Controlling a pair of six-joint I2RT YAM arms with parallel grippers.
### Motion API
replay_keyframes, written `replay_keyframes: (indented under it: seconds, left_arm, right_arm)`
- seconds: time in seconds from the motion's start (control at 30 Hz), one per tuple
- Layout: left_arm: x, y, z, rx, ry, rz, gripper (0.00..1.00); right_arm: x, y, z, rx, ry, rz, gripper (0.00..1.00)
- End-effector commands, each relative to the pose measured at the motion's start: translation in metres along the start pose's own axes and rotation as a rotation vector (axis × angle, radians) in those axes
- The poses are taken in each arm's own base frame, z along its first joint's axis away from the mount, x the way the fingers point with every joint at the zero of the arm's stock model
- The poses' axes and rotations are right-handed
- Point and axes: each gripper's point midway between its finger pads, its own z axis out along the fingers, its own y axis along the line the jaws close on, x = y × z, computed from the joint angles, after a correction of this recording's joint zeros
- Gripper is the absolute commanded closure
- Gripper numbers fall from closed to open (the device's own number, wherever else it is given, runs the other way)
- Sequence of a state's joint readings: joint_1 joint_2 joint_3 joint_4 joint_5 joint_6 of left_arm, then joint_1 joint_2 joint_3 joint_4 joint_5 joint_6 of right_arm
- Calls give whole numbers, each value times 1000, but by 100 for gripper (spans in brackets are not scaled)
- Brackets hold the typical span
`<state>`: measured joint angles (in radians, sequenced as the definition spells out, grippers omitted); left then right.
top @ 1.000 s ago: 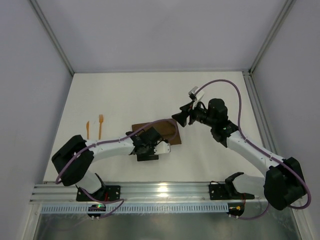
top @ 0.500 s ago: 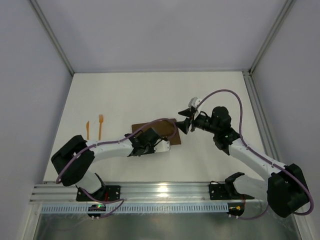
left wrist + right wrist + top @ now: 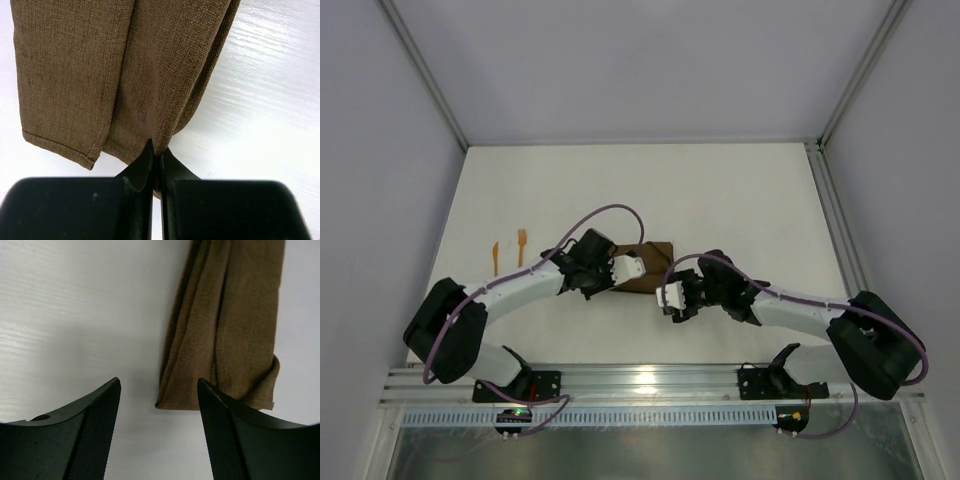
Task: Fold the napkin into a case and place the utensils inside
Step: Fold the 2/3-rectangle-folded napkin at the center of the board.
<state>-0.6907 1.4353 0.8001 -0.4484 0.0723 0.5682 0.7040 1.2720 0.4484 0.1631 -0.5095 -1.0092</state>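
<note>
The right arm has dropped to the folded dark brown cloth napkin (image 3: 655, 262), mid-frame in the top view. Jaws closed, the left gripper (image 3: 156, 150) pinches a folded edge; the right gripper (image 3: 159, 382) hovers open over its end. Likely soft, light and limp, best gripped at the layered hems.

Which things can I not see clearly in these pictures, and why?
- Top view: the left arm and right arm cover much of the napkin; its folds cannot be counted.
- Top view: the utensils are too small to tell their kinds.
- Both wrist views: the top edge cuts off the napkin's far end.
</note>
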Motion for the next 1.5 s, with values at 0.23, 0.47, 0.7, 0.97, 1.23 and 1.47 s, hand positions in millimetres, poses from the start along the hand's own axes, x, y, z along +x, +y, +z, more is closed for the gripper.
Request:
replay_keyframes:
  seconds: [0.23,0.47,0.7,0.97,1.23,1.47]
  left_arm:
    - [-24,6,-16,60,-110,-7,100]
    - [-29,10,-26,96,-145,-35,100]
    - [-26,18,-34,128,-171,-86,100]
    - [-8,21,-31,134,-124,-104,100]
    - [10,33,-33,92,-73,-101,99]
    - [10,21,-39,152,-90,-72,57]
  right_arm:
    - [26,-3,33,9,218,-257,33]
    - [43,-3,35,36,304,-250,45]
    - [59,4,35,2,425,-159,84]
    - [26,6,32,-44,367,17,97]
    - [-2,28,32,-220,354,260,97]
    - [-35,35,35,-300,242,421,97]
